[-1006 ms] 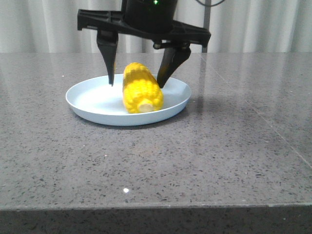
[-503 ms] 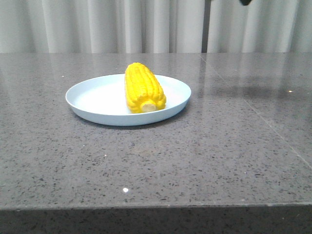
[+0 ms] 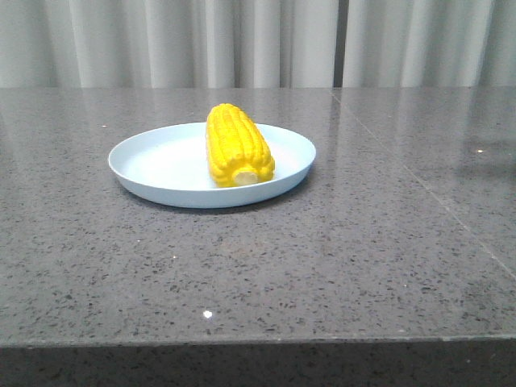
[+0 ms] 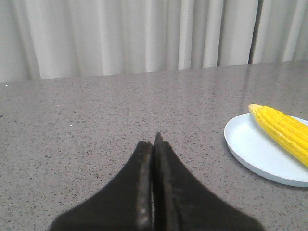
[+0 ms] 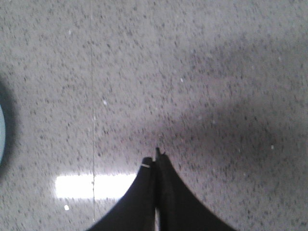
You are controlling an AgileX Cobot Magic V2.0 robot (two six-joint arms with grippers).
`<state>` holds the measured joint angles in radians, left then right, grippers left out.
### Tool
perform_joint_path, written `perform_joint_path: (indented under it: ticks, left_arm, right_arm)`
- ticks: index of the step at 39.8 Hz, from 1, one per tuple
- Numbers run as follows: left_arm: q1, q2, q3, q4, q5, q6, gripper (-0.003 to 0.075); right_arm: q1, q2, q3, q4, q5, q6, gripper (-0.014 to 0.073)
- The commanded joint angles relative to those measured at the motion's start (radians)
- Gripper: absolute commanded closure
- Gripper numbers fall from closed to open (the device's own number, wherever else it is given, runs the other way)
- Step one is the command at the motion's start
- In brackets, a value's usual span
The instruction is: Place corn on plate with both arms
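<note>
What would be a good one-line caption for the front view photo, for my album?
A yellow corn cob lies on a pale blue plate on a speckled grey table.

In the left wrist view the picture's edge cuts off the plate (image 4: pixel 255 154) and the corn (image 4: pixel 284 130). The right wrist view is blurred; only a sliver of the plate's rim (image 5: pixel 1 137) shows there.

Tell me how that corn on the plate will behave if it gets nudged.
The corn is a rounded cob lying on its side, so it would probably roll sideways. The plate has only a low rim, which may not stop it. Its bumpy kernel rows look grippy rather than slippery, and it seems stiff.
</note>
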<state>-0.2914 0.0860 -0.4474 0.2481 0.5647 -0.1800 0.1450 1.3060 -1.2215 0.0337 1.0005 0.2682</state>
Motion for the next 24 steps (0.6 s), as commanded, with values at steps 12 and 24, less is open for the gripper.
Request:
perform_joint_path:
  ticks: [12, 24]
  left_arm:
    - [0.002, 0.014, -0.024, 0.001, -0.077, -0.008, 0.0741]
    - [0.002, 0.014, -0.024, 0.001, -0.077, -0.008, 0.0741]
  right_arm:
    - [-0.002, -0.48, 0.437, -0.138, -0.4, -0.018, 0.0656]
    - [-0.002, -0.92, 0.76, -0.17, -0.655, -0.018, 0.0656]
